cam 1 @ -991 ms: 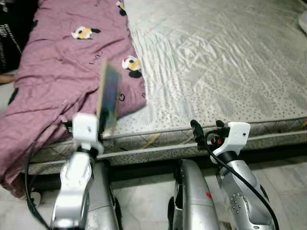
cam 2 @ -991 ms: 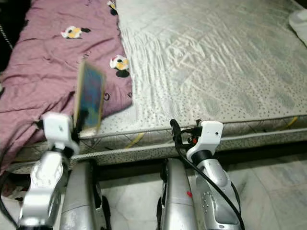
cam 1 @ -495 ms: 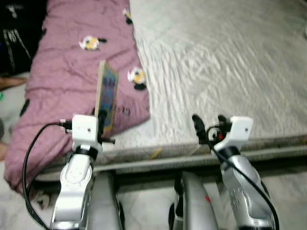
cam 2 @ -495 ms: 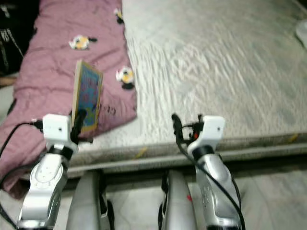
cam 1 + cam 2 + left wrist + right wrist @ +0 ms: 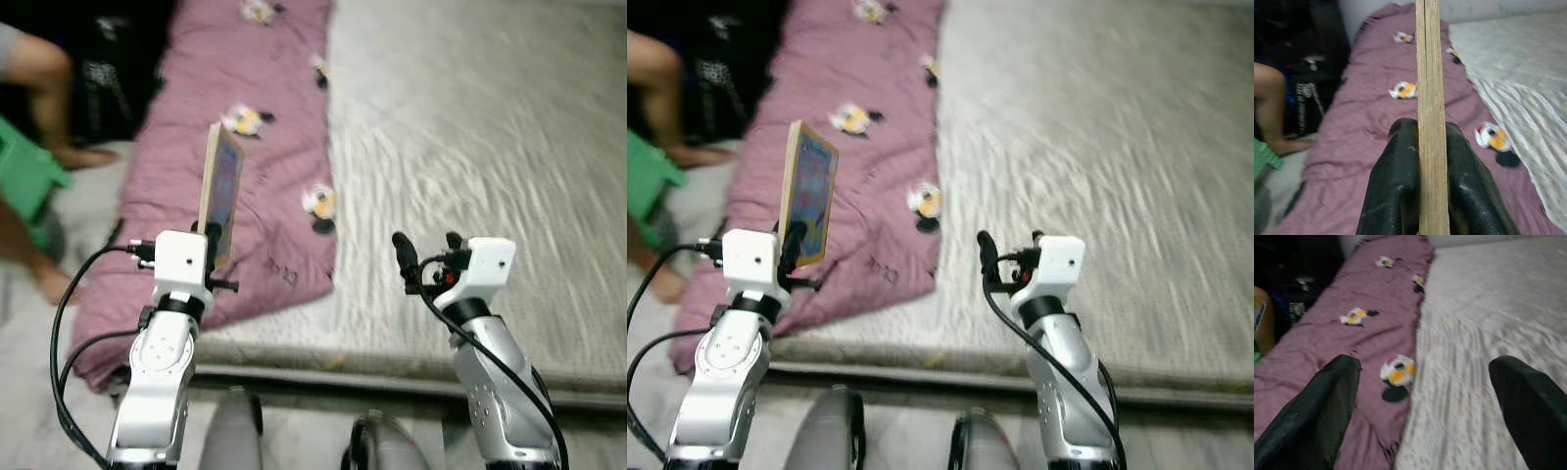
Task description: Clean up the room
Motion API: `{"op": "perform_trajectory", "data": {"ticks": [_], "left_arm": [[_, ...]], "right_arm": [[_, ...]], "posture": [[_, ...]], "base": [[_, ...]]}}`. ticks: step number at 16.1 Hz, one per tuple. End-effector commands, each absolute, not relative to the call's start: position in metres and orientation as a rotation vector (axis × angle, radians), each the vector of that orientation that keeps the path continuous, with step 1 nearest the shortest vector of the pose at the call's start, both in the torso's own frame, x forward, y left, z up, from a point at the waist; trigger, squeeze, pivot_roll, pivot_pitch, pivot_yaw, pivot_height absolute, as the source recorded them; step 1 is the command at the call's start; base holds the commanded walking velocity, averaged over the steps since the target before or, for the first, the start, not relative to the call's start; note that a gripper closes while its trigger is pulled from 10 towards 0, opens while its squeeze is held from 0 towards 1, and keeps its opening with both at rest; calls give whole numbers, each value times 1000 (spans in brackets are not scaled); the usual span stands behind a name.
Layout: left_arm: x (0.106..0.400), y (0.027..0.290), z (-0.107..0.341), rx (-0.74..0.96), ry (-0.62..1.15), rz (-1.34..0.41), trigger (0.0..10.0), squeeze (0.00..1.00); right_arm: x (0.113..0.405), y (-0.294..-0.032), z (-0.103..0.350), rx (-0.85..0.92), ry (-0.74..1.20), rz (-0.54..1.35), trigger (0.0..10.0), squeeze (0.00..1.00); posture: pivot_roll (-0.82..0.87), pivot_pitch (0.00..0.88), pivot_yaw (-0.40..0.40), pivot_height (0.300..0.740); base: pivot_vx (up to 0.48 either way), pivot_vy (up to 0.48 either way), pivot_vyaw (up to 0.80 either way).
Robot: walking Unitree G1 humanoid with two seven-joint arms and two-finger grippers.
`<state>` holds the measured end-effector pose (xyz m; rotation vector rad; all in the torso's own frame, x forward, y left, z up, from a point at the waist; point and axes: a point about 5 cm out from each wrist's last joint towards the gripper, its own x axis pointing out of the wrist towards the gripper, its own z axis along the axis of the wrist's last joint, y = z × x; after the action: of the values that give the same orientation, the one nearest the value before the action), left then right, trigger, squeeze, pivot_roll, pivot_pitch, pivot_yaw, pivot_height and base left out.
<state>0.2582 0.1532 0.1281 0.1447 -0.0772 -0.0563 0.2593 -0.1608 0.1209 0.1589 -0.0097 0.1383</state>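
Book point(image 5: 220, 193) upright, edge-on, pinched in left gripper point(image 5: 210, 235) above pink blanket point(image 5: 265, 117) on bed point(image 5: 490, 147). Right gripper point(image 5: 427, 247) raised over bed edge, fingers spread, holding nothing. Person's legs point(image 5: 44, 88) and green stool point(image 5: 24, 176) beside bed, on blanket side.

Left wrist: both fingers point(image 5: 1396, 181) pressed against book's faces, blanket beyond.

Right wrist: fingers point(image 5: 1322, 406) wide apart over blanket edge and mattress.

book point(image 5: 809, 208) | thin, colourful cover, tan edge | upright, on edge | pinched in left gripper point(image 5: 1422, 147) above pink blanket point(image 5: 255, 186)
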Motion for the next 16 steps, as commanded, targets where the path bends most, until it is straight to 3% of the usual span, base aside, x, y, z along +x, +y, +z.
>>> {"op": "perform_trajectory", "data": {"ticks": [1, 12, 16], "left_arm": [[257, 153, 131, 146, -93, -56, 10000, 0], [259, 157, 118, 188, -41, -65, 10000, 0], [260, 160, 91, 205, 16, -66, 10000, 0]], "right_arm": [[257, -165, 117, 148, 2, 119, 10000, 0], [254, -176, 108, 136, 16, 46, 10000, 0], [254, -190, 98, 123, 9, -34, 10000, 0]], "posture": [[-16, 111, -13, 740], [-17, 86, 3, 740], [-42, 0, 38, 740]], "base": [[0, 0, 0], [0, 0, 0], [0, 0, 0]]}}
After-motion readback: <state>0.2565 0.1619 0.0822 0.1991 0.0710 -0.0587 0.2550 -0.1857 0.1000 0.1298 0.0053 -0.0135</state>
